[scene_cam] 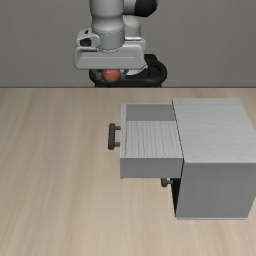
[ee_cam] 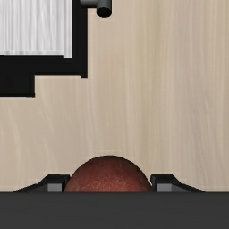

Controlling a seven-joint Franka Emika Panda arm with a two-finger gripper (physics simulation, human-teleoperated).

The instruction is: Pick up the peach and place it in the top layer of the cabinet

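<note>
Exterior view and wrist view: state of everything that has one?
peach: gripped, lifted off the surface
tool: shut on peach
top drawer: pulled open
lower drawer: looks shut

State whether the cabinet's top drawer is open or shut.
Open: the drawer juts out from the cabinet toward the exterior view's left, its inside showing.

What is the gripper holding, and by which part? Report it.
It holds the peach. The gripper is shut on it, and its fingers press the peach's two opposite sides at about its widest part.
</note>
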